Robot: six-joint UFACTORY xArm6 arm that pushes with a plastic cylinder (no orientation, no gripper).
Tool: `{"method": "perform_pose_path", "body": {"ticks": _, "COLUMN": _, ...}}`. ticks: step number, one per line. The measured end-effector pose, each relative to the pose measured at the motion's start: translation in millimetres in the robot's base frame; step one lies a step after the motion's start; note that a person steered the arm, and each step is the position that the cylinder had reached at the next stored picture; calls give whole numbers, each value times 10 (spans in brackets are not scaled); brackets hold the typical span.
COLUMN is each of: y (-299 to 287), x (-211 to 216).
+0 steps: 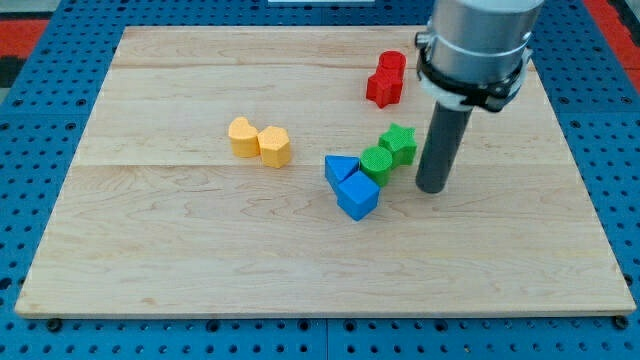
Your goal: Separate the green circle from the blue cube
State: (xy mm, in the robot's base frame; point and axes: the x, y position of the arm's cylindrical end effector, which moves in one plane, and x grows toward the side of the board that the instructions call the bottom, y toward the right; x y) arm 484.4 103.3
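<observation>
camera view shows the green circle [377,163] near the tabletop's [180,250] middle, touching the blue cube [358,195] at its lower left and a green star [399,144] at its upper right. a blue triangle [340,168] abuts the cube. my tip [432,187] stands just right of the circle; there is no hand to report, only this rod. the arm's upper part is cut off. two yellow blocks [259,140] and two red blocks [386,79] lie apart on the pale wood.

The arm [478,45] is cut off by the view's top edge, and its body hides part of the desk [200,260] at the far right corner. The two red blocks [385,78] near the far edge merge together; their shapes cannot be told.
</observation>
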Motion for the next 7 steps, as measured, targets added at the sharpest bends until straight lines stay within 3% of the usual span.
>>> {"method": "perform_pose_path", "body": {"ticks": 2, "y": -998, "x": -26}}
{"method": "perform_pose_path", "body": {"ticks": 3, "y": -970, "x": -267}}
{"method": "perform_pose_path", "body": {"ticks": 5, "y": -282, "x": -465}}
{"method": "perform_pose_path", "body": {"ticks": 6, "y": -441, "x": -626}}
{"method": "perform_pose_path", "body": {"ticks": 7, "y": -1097, "x": -1006}}
